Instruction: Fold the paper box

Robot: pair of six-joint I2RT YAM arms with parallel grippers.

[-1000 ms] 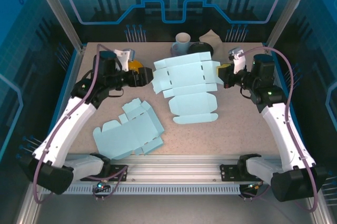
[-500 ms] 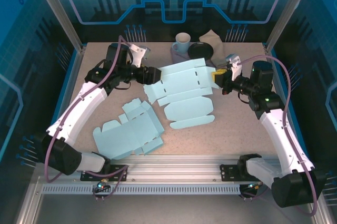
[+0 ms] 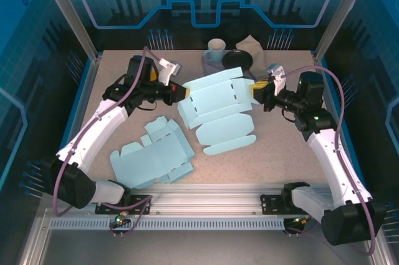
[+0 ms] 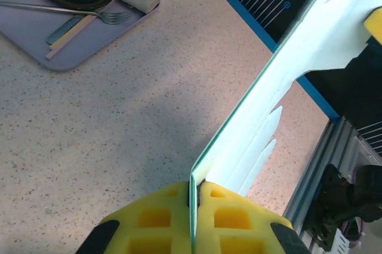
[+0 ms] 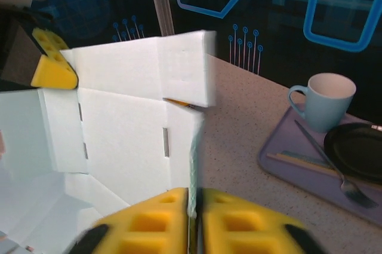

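Light-blue flat paper box blank [image 3: 215, 100]: left gripper [image 4: 192, 191] jaws clamped on one edge, right gripper [image 5: 192, 200] jaws starting to open around the opposite edge. Lilac tray [image 4: 30, 30] holds pale-blue mug [image 5: 322, 101], black dish [image 5: 358, 149], metal fork [image 4: 71, 10].

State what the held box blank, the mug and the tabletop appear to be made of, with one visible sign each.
Box blank: thin matte card, probably; creased fold lines, die-cut slots, wafer-thin edge.
Mug: likely glazed ceramic; smooth pale-blue wall, thick rim.
Tabletop: speckled beige, stone-look laminate or composite; cannot tell which.

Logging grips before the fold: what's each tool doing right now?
Left tool: closed, pinching the unfolded paper box.
Right tool: starting to open at its opposite edge.
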